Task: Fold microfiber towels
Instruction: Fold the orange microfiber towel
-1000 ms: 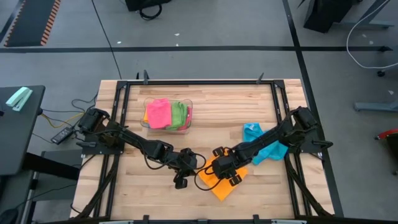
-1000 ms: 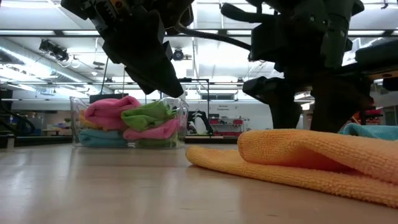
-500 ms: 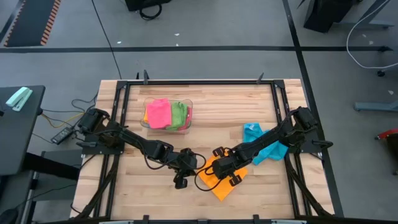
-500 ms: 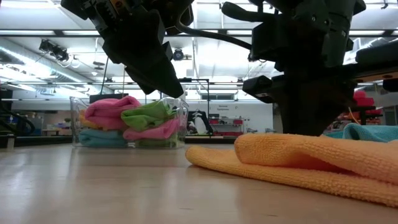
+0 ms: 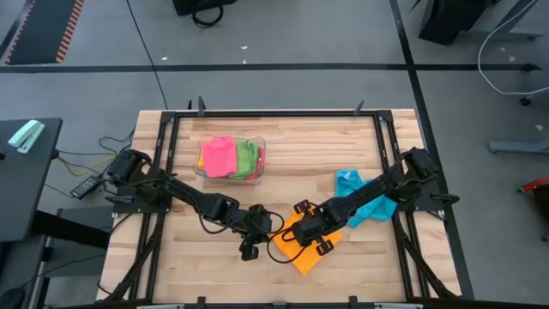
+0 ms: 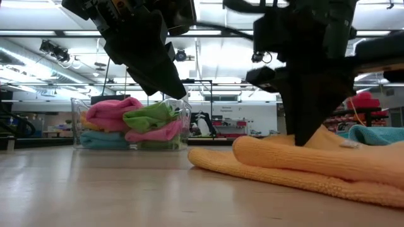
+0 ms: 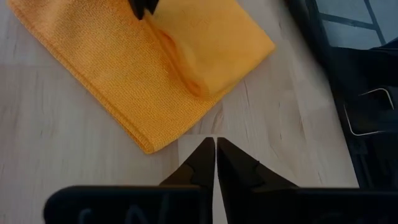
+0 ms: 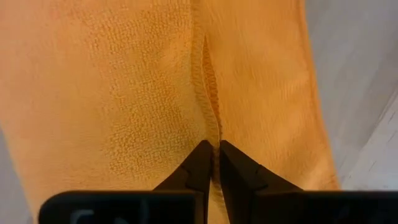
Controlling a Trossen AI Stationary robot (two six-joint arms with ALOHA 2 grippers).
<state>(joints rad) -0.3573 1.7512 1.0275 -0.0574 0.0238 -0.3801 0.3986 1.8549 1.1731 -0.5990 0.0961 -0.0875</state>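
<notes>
Right gripper [image 8: 211, 149] pinched on the orange towel's [image 5: 300, 245] hemmed edge; left gripper [image 7: 215, 146] closed, empty, just left of it.

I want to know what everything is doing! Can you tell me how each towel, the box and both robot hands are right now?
Orange towel: partly folded on the table, top layer pinched up.
Right hand: shut on the orange towel's edge.
Left hand: shut, empty, just beside the orange towel.
Blue towel: crumpled, unfolded, under the right arm.
Clear bin: upright, open, holding towels.
Pink towel: bunched in the bin.
Green towel: bunched in the bin.
</notes>
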